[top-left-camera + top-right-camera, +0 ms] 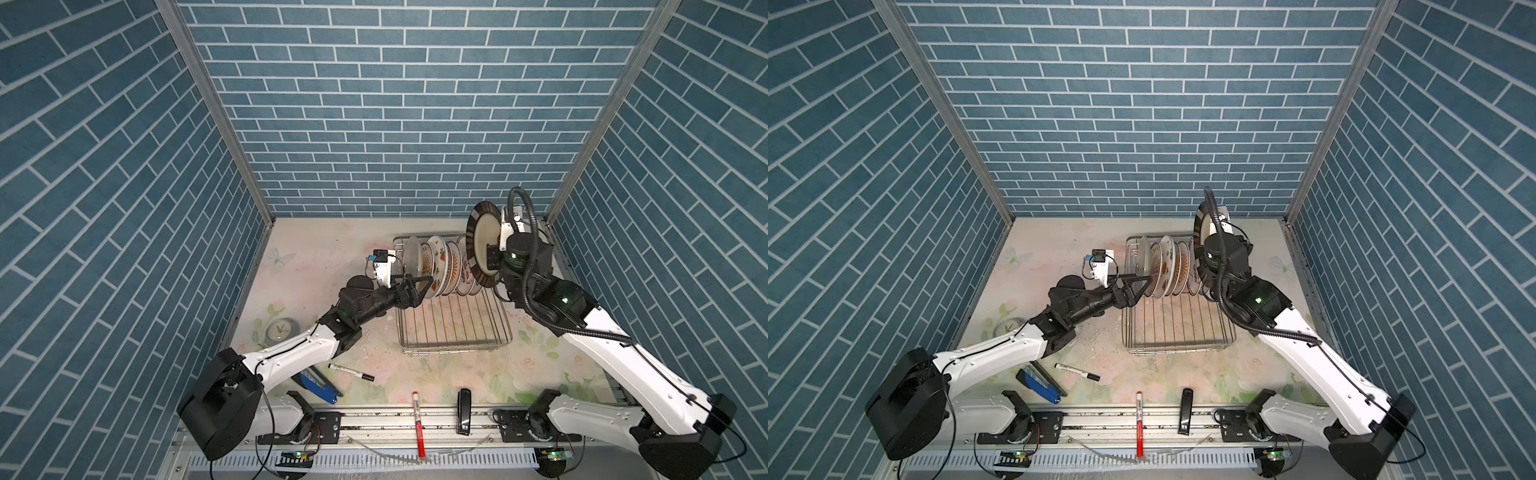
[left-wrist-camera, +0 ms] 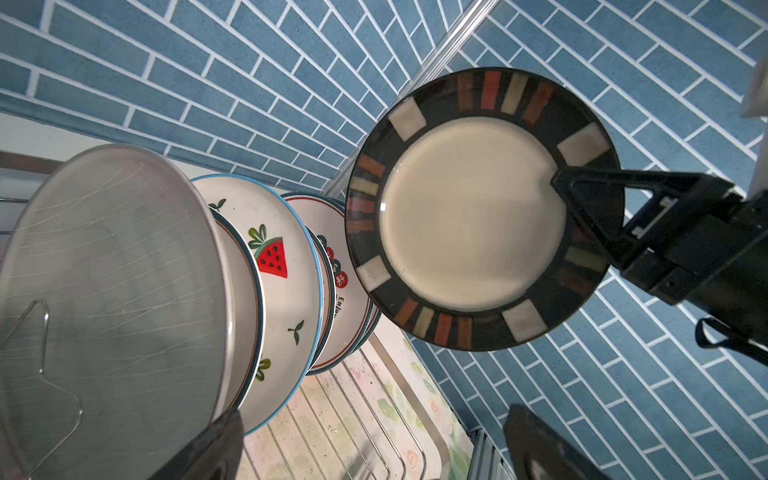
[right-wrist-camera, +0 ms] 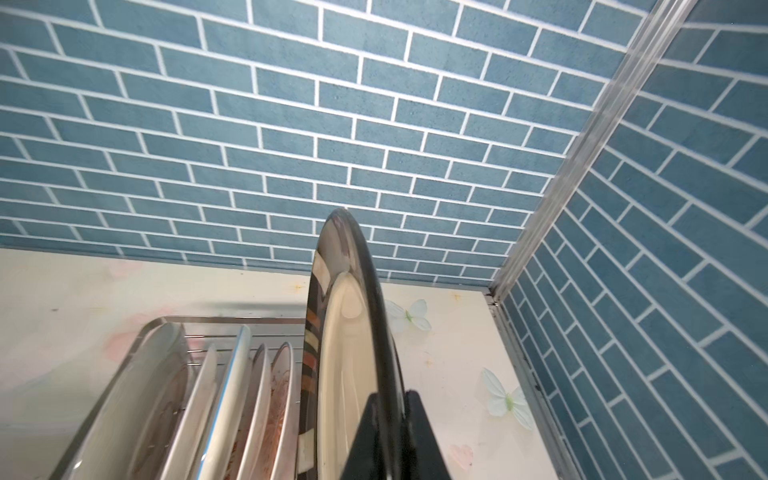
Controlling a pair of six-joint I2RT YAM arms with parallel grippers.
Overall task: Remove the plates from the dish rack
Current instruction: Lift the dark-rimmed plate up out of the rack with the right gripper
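Nearest, a red pen (image 1: 419, 426) and a black oblong object (image 1: 464, 411) lie across the front rail (image 1: 374, 419), with a white marker (image 1: 351, 372) and a blue tool (image 1: 320, 388) just behind them on the bench (image 1: 478, 382). Further back on the left, a small grey clock (image 1: 280, 330) lies beside the left arm. The dish rack (image 1: 453, 328) sits right of centre, its near half bare wire. A row of plates (image 1: 440, 268) stands on edge along its far half, with a grey plate (image 2: 112, 270) at the left end and a watermelon plate (image 2: 282, 286) further along. The left gripper (image 1: 419, 289) reaches in at that left end, its fingers spread wide and holding nothing. At the row's right end the right gripper (image 3: 395, 419) has its fingers clamped on the rim of a dark-rimmed plate (image 2: 469, 208), held upright and raised above the others, with the blue brick wall (image 1: 395, 104) behind.
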